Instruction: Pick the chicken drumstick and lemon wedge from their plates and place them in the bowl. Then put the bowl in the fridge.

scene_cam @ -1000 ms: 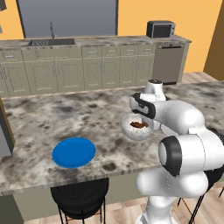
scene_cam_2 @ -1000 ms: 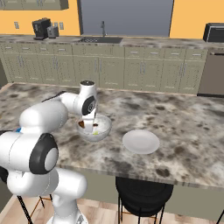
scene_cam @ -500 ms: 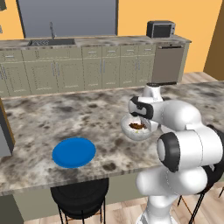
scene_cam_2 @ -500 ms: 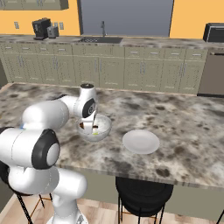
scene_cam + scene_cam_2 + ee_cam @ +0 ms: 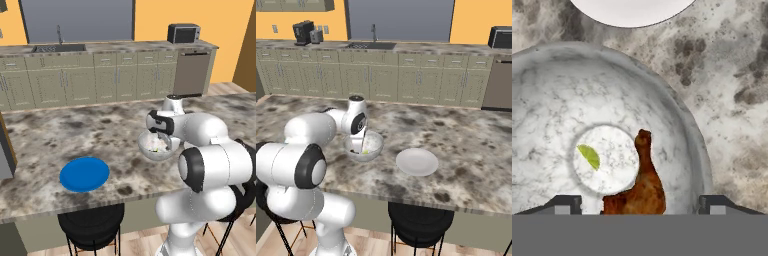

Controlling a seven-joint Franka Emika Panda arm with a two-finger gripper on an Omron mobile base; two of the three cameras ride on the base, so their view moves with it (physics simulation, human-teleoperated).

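— Gripper (image 5: 640, 207) first: where is it, and how wide?
— Directly over the bowl (image 5: 557, 100) on the counter (image 5: 466, 135); its 2 tips stand wide apart with nothing between them.
— And the plates?
— Blue plate (image 5: 84, 174) well left of the bowl, pale plate (image 5: 417, 162) just beside it.
— Food?
— Chicken drumstick (image 5: 641, 187) lies inside the bowl, lemon wedge (image 5: 589, 156) on its floor nearby.

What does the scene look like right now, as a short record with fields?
bowl: on the counter, between the two plates
drumstick: inside the bowl
lemon wedge: on the bowl's floor, beside the drumstick
blue plate: bare
pale plate: bare
claw: open, above the bowl, holding nothing
left to do: bowl into the fridge
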